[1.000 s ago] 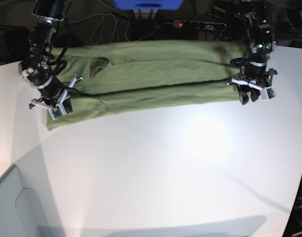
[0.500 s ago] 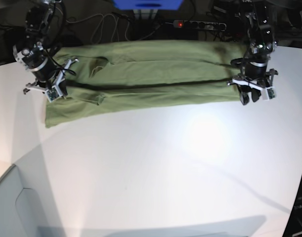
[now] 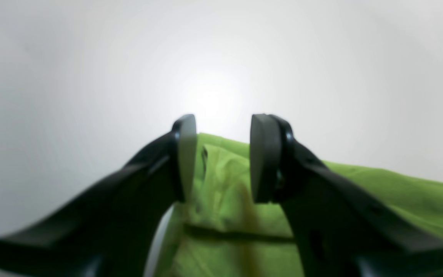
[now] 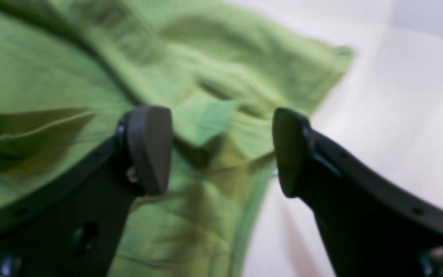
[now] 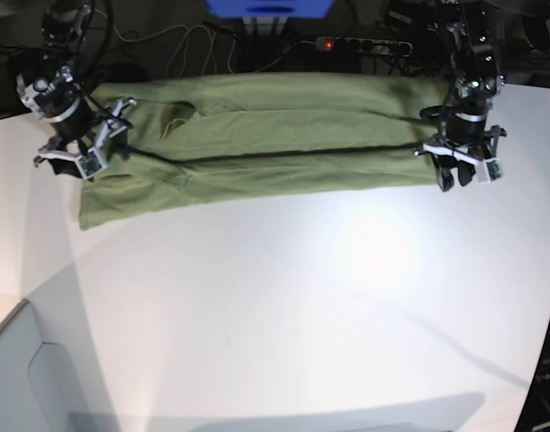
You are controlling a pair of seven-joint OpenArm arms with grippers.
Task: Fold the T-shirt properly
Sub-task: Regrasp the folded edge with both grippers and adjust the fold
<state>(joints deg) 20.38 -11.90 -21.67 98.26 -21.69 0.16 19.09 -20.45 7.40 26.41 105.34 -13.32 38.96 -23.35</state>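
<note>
The olive-green T-shirt [image 5: 275, 148] lies as a long folded band across the far side of the white table [image 5: 302, 297]. My right gripper [image 5: 76, 165] hovers over the shirt's left end. In the right wrist view it [image 4: 221, 150] is open, with wrinkled T-shirt [image 4: 52, 57] lying below the spread fingers and nothing pinched. My left gripper [image 5: 459, 175] stands at the shirt's right end. In the left wrist view its jaws [image 3: 224, 123] stand apart over the T-shirt's [image 3: 379, 192] corner, and the cloth shows through the gap.
A power strip [image 5: 365, 43] with a red light, loose cables and a blue object [image 5: 270, 7] sit behind the table's far edge. A grey surface [image 5: 22, 378] borders the table at the near left.
My right gripper has moved back and to the left, opened and let go of the shirt's left end, which now lies flat. The left arm has not moved.
</note>
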